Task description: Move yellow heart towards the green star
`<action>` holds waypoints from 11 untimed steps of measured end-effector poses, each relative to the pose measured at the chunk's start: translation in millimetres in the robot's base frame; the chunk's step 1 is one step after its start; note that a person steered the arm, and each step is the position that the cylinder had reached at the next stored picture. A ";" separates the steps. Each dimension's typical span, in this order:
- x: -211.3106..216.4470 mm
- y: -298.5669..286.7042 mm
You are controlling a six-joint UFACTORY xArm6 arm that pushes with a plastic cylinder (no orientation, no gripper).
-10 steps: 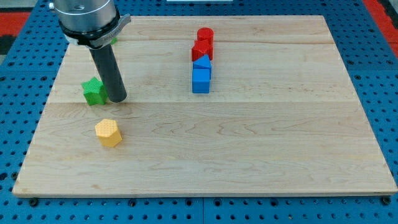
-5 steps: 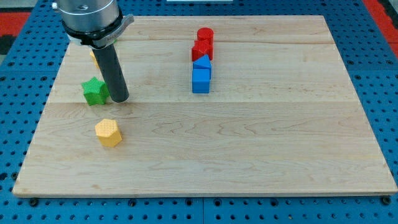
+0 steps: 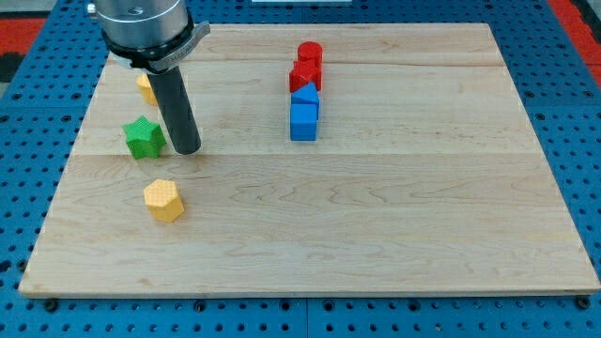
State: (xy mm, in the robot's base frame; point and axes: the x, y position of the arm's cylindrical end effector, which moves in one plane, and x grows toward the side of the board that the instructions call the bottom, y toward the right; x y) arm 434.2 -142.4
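Note:
The green star (image 3: 143,137) lies at the board's left. A yellow block (image 3: 146,88), the heart by its place though mostly hidden behind the rod, sits above the star near the view's top left. My tip (image 3: 187,150) rests on the board just right of the green star, close to it, and below and right of the yellow heart. The rod rises up to the arm's head at the view's top left.
A yellow hexagon block (image 3: 163,200) lies below the star. Two red blocks (image 3: 306,66) and two blue blocks (image 3: 303,113) form a column at the board's upper middle. The wooden board (image 3: 376,207) sits on a blue pegboard.
The rod and arm head have shifted slightly to the right, away from the green star, uncovering more of the yellow heart. The blocks have not moved.

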 end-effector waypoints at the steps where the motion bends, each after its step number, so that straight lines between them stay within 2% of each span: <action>1: -40.0 1.4; 3: -58.8 1.3; 4: -105.8 -19.9; 5: -122.3 -19.9; 6: -161.9 -63.6; 7: -170.8 -68.8; 8: -144.3 -69.9; 9: -92.0 -69.9; 10: -82.0 -103.0; 11: -14.9 -87.3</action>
